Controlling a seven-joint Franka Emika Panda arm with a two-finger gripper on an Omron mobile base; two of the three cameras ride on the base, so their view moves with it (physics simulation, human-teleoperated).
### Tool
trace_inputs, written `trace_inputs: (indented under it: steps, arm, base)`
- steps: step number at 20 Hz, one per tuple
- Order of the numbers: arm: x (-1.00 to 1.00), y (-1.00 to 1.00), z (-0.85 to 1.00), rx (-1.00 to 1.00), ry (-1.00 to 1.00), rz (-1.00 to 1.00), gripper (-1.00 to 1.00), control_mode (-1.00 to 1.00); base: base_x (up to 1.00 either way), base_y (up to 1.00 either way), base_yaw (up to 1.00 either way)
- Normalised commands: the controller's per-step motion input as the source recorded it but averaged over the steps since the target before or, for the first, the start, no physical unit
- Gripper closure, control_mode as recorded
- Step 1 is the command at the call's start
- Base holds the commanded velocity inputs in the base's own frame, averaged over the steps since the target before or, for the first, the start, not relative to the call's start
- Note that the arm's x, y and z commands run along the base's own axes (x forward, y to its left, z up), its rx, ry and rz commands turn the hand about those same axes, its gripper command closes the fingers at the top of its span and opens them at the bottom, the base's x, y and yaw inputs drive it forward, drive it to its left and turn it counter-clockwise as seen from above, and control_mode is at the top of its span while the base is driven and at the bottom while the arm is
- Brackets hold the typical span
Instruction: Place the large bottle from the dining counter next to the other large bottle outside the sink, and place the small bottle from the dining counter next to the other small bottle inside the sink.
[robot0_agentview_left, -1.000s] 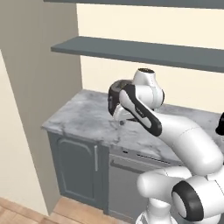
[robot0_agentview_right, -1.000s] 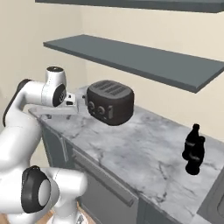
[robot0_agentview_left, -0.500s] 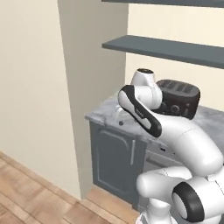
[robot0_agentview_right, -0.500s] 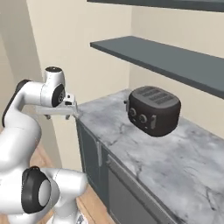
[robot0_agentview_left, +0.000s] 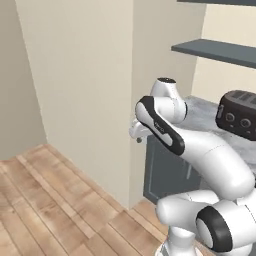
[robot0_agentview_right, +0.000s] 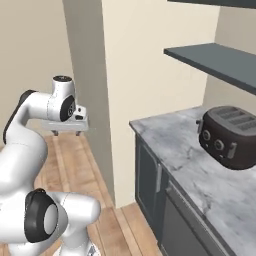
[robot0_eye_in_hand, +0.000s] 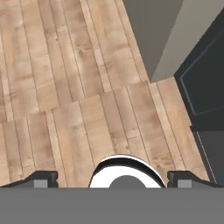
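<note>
While the toaster is cropped, the end effector gapes empty above wooden floor.

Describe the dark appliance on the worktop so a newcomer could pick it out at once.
Find the grey-white marbled worktop beside the cream wall column. On it, beneath a dark wall shelf, sits the toaster: a rounded black box with top slots and front knobs.

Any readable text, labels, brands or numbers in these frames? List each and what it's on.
None readable.
Toaster: round knobs on its front, no markings legible.
Worktop, cabinet door, shelf, floor: plain, no print.
End effector: no label visible.
</note>
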Motion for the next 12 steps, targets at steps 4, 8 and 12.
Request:
trace_inputs:
  steps: [4,8,12]
  arm:
    - [0.0,0.0,0.0,0.0,0.0,0.0,-1.0,1.0]
    - [0.0,0.0,0.0,0.0,0.0,0.0,-1.0,1.0]
    - [0.0,0.0,0.0,0.0,0.0,0.0,-1.0,1.0]
  base:
    - [-0.18,0.65,0.38]
    - [-0.02,0.58,0.34]
    - [0.06,0.41,0.29]
